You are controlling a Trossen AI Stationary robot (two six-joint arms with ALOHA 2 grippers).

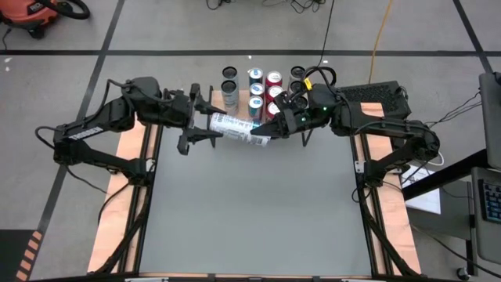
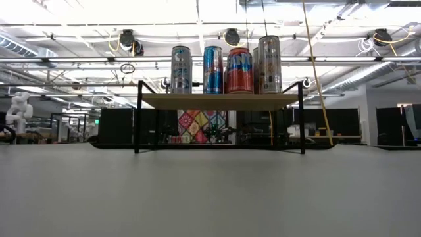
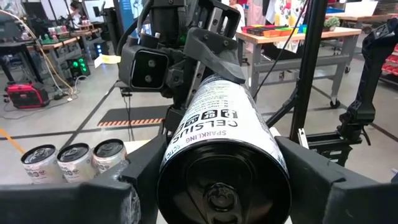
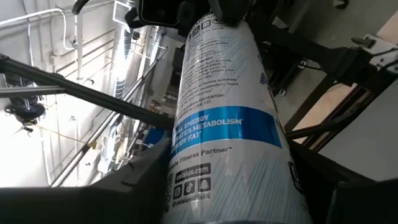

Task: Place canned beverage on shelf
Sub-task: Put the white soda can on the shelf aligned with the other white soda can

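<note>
- Grey table top [image 1: 250, 211] in an open workshop; small wooden-topped shelf on black legs [image 2: 220, 101] at the far edge, loaded with upright cans.
- White-and-blue tall can [image 1: 239, 129] is held lying level in the air before the shelf, both ends gripped.
- Right gripper [image 1: 274, 129] is clamped on one end.
- Left gripper [image 1: 205, 129] is set around the other end; firmness of grip cannot be told.

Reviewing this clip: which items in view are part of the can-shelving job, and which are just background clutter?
Part of the job:
- white can, held sideways in the air between both grippers
- left gripper at one end
- right gripper at the other end
- shelf
- cans on the shelf

Just lying about:
- laptop
- red vacuum
- yellow cable
</note>
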